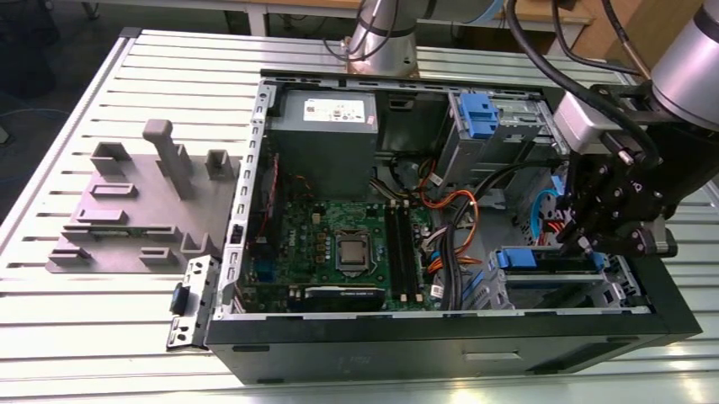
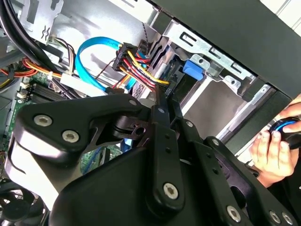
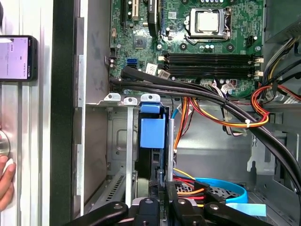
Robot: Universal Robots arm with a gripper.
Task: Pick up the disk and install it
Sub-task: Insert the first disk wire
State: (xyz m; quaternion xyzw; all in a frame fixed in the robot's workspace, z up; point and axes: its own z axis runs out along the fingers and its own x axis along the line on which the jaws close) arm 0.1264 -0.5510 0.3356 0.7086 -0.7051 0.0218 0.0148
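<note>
The disk (image 1: 517, 257) sits edge-on in the lower drive bay at the front corner of the open computer case (image 1: 450, 349), on the exterior view's right. Its blue carrier tab (image 3: 153, 131) faces the motherboard in the first wrist view, and its label is hidden. The same blue tab (image 2: 193, 68) shows past the fingers in the second wrist view. My gripper (image 1: 578, 248) reaches down into that bay. Its fingers stand close together at the disk's rear end (image 3: 160, 186), shut on it. In the second wrist view the two finger bars (image 2: 164, 96) converge toward the bay.
Red, yellow and blue cables (image 2: 134, 61) run close by the bay, and black cable bundles (image 3: 225, 106) cross above it. Another blue carrier (image 1: 477, 114) sits in the upper bay. A grey fixture (image 1: 135, 202) lies on the table. A person's hand (image 2: 273, 150) rests outside the case.
</note>
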